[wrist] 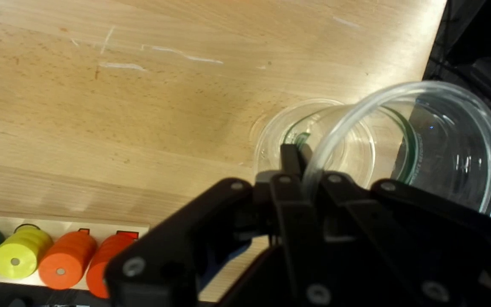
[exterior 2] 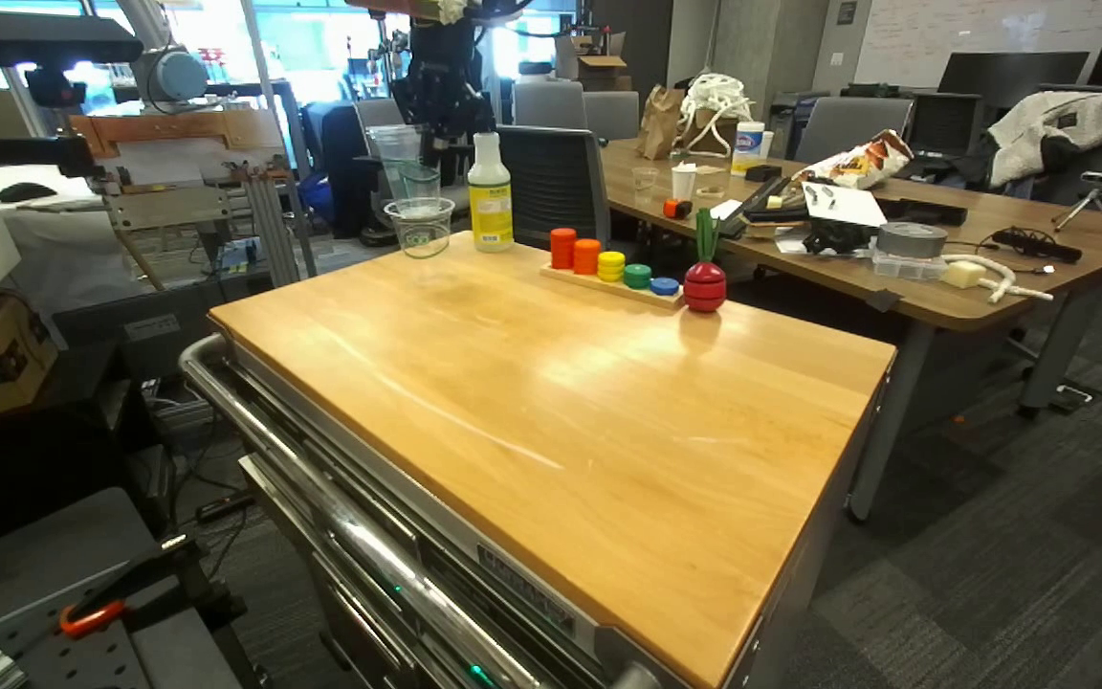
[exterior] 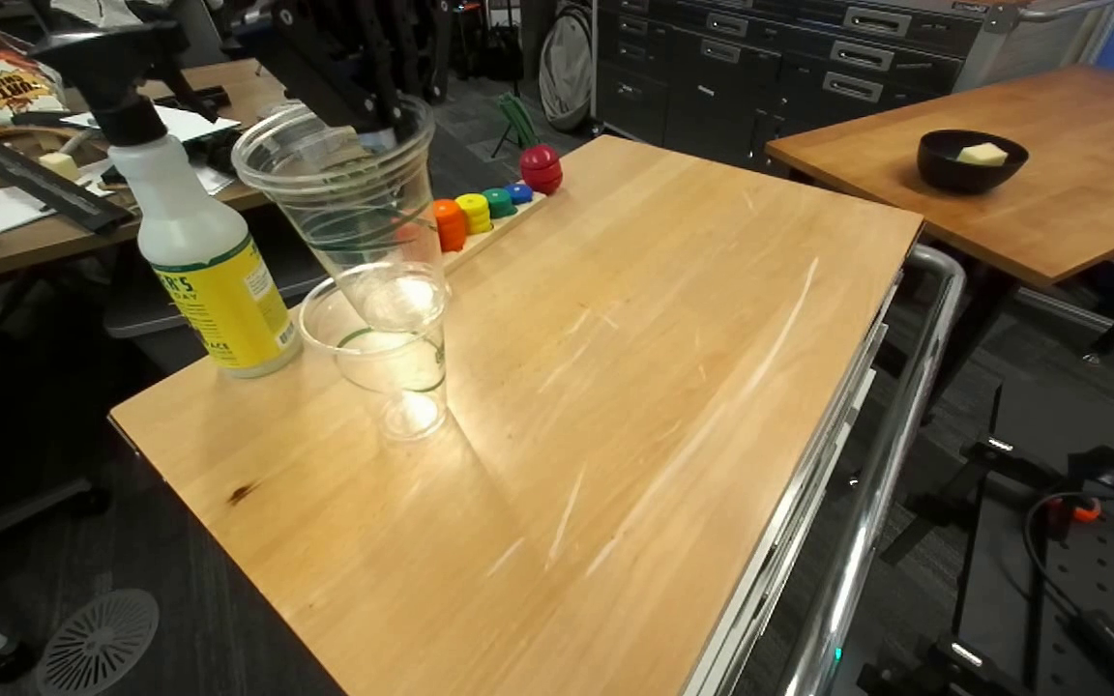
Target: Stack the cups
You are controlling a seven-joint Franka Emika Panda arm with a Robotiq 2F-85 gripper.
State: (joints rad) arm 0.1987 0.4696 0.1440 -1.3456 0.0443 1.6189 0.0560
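Note:
My gripper (wrist: 298, 160) is shut on the rim and wall of a clear cup (wrist: 490, 145). In an exterior view the gripper (exterior: 378, 130) comes from above and the held cup (exterior: 344, 217) hangs tilted. Doubled rim and band lines show on it, so it may be two nested cups; I cannot tell. Another clear cup (exterior: 373, 377) stands upright on the table below. The held cup's base overlaps the standing cup's mouth in both exterior views; contact cannot be told. The held cup (exterior 2: 403, 158) and standing cup (exterior 2: 422, 234) also show here. The wrist view shows the standing cup (wrist: 271, 136) partly hidden.
A yellow-labelled spray bottle (exterior: 233, 304) stands close beside the cups, also in an exterior view (exterior 2: 491, 211). A peg rack of coloured blocks (exterior 2: 611, 268) lies along the table edge, with a red onion-shaped toy (exterior 2: 704, 287) at its end. The cups are near the table's corner.

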